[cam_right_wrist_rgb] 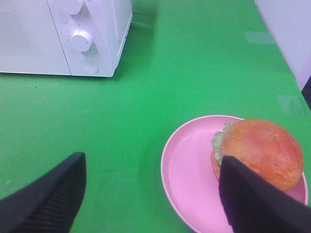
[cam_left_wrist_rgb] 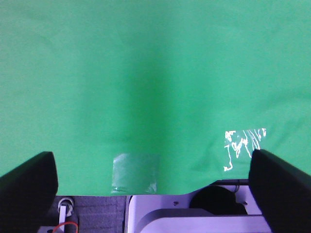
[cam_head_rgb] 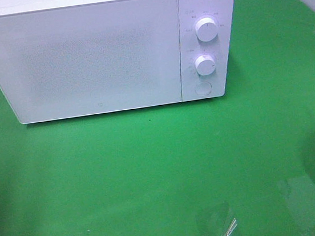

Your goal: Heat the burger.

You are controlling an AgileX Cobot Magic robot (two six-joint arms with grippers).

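Golden-brown, the burger (cam_right_wrist_rgb: pixel 257 153) sits untouched on its pink plate (cam_right_wrist_rgb: pixel 187 170) at the table's right edge, the white microwave (cam_head_rgb: pixel 89 54) far off with door shut, both grippers (cam_left_wrist_rgb: pixel 150 187) (cam_right_wrist_rgb: pixel 150 194) spread and empty, so everything remains.

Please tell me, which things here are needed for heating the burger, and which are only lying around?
Needed:
burger
pink plate under the burger
microwave, door closed
right claw, open

Only lying around:
clear scrap on the green cloth
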